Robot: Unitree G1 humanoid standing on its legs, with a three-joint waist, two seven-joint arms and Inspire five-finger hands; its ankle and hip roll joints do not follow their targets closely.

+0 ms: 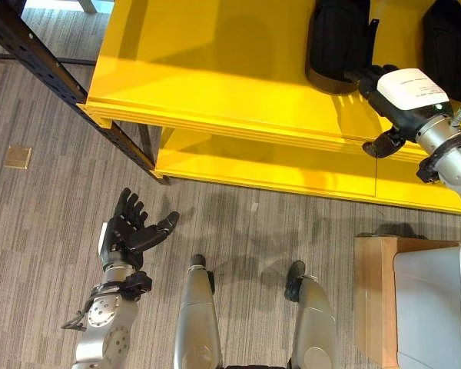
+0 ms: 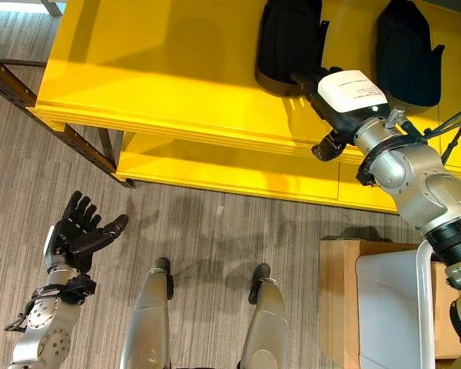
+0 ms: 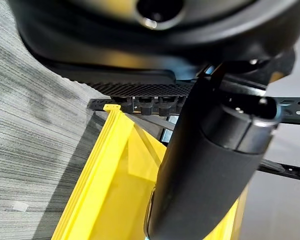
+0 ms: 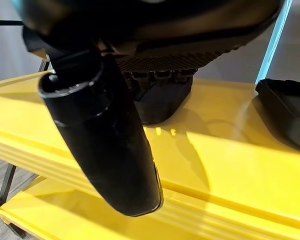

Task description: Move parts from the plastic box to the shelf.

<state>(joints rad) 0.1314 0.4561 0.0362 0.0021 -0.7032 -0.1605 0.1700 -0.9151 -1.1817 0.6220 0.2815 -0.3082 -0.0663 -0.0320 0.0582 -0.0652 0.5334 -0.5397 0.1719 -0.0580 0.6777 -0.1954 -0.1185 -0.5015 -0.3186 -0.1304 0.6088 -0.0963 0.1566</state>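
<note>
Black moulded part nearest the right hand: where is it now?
The black moulded part lies on the yellow shelf's top level, right side, touching the right hand's fingertips, left of another black part.

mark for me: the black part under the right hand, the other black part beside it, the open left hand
Black moulded plastic part by the right hand [image 2: 286,46], right eye view, its upper body.
Second black moulded plastic part [image 2: 406,54], right eye view, its middle.
Dark left hand, fingers spread [image 1: 127,232], left eye view, its palm.

Silver-grey arms, dark hands [image 1: 131,231]
</note>
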